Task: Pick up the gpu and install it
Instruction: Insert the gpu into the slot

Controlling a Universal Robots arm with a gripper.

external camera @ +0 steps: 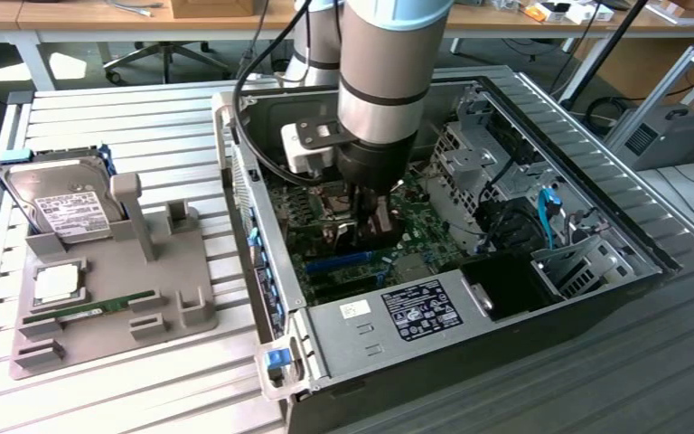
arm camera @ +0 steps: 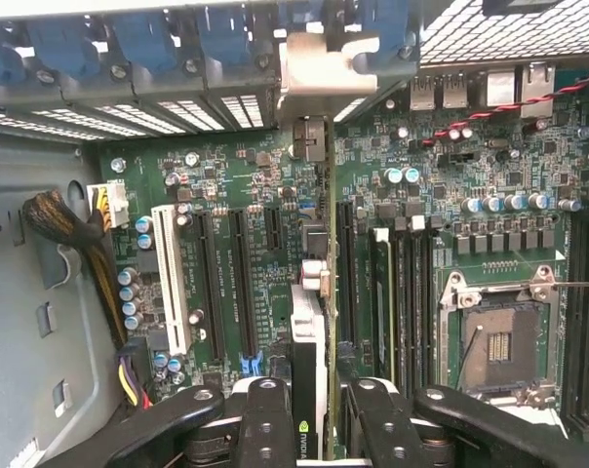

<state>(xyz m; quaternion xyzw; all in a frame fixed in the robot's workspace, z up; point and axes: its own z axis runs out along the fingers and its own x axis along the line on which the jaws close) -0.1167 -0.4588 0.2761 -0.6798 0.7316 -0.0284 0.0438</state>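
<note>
Exterior view: a slatted metal surface (external camera: pixel 118 117) carries an open case (external camera: pixel 582 172) lying on its side, its straight black rim framing a deep well. The arm (external camera: pixel 389 72), a smooth grey cylinder, drops straight into that well. The drive cage stands near on the exterior view's right and the rear wall is just beside the arm on the left, so the room around it is tight. Well apart on the left, a moulded grey holder (external camera: pixel 184 307) keeps a boxy hard drive (external camera: pixel 64 208) upright and a memory stick (external camera: pixel 88 312) lying flat.

Wrist view: the jaws are closed partway on the gpu (arm camera: pixel 310 322), with the black ribbed fingers (arm camera: pixel 265 429) pressing both of its faces. The thin green card stands edge-on above the glossy green motherboard (arm camera: pixel 246 175). It lies between long black slots (arm camera: pixel 241 283) on one side and narrow memory slots (arm camera: pixel 402 292) on the other. Its silver bracket (arm camera: pixel 319 68) meets the perforated rear wall. I cannot tell whether the card's lower edge is seated. A braided cable bundle (arm camera: pixel 70 234) lies well clear of it.
</note>
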